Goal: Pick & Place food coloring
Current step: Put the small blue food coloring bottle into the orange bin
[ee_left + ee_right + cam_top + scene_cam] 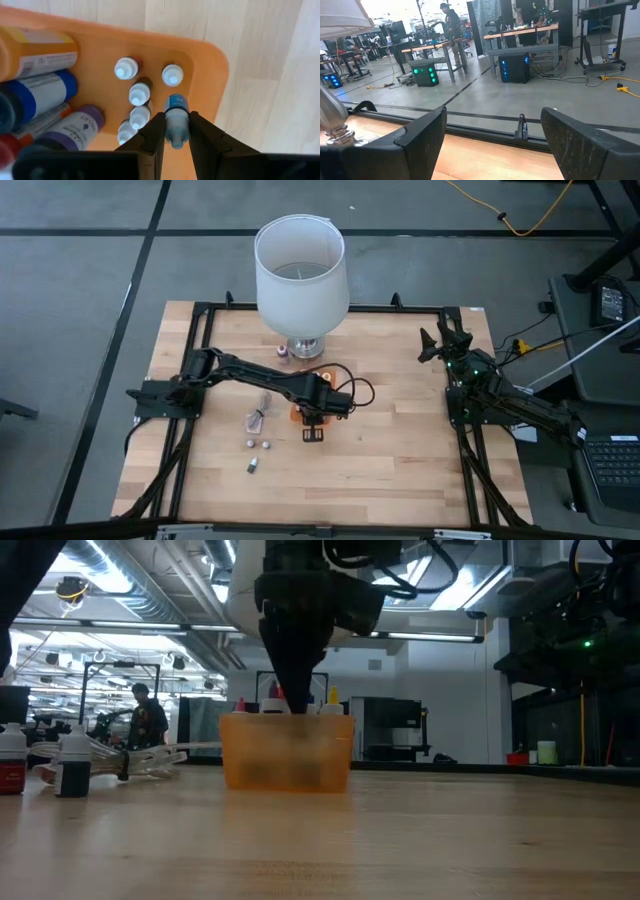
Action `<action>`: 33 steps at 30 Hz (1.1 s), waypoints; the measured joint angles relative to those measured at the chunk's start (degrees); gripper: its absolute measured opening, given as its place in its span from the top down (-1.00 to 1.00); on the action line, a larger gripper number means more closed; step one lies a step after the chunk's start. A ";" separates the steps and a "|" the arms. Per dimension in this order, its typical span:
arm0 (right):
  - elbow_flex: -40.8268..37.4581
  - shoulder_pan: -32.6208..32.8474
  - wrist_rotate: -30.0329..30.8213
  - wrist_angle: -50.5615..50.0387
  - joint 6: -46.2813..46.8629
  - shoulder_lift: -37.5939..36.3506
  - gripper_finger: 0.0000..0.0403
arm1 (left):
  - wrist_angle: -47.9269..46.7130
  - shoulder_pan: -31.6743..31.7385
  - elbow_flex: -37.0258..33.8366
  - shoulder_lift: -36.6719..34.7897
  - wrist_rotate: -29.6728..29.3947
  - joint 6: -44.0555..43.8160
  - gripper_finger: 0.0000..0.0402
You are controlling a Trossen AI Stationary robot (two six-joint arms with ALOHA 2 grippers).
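Note:
An orange tray (297, 412) sits mid-table. In the left wrist view several white-capped food coloring bottles (140, 93) stand upright in it, and larger bottles (47, 92) lie at one end. My left gripper (313, 423) points down over the tray (210, 65), shut on one small bottle with a blue end (176, 120). In the low view its fingers (295, 690) reach down behind the tray's wall (287, 752). Three loose small bottles (258, 444) are on the wood to the tray's left. My right gripper (440, 345) waits open at the far right, its fingers (425, 135) wide apart. My left gripper pinches the small bottle's pale part (175, 131) between its two fingers, coming from above and pointing down. The bottle's blue end (176, 103) sticks out past the fingertips toward the tray's floor, beside the standing bottles. Whether it touches the floor I cannot tell.
A white lamp (300, 270) on a metal base (305, 348) stands just behind the tray, with a small purple bottle (283, 352) beside the base. A bundled pale cord (258, 418) lies left of the tray. Bare wood stretches to the right and near side.

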 joint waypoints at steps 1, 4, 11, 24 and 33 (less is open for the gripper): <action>0.02 -0.01 0.01 0.00 0.00 0.00 -0.61 | 0.55 0.00 0.05 0.20 -0.01 -0.05 0.66; 0.01 0.00 0.00 0.00 0.00 0.01 -0.61 | 0.86 0.00 0.01 1.16 -0.23 -0.36 0.66; 0.00 -0.01 0.00 0.00 0.00 0.03 -0.61 | 2.95 0.00 0.05 3.03 -0.69 0.14 0.66; 0.00 -0.01 0.00 0.00 0.00 0.03 -0.61 | 2.97 -0.07 0.00 3.30 -0.53 0.61 0.62; 0.00 -0.01 0.00 0.00 0.00 0.03 -0.61 | 2.97 0.04 0.00 3.30 -0.30 1.08 0.46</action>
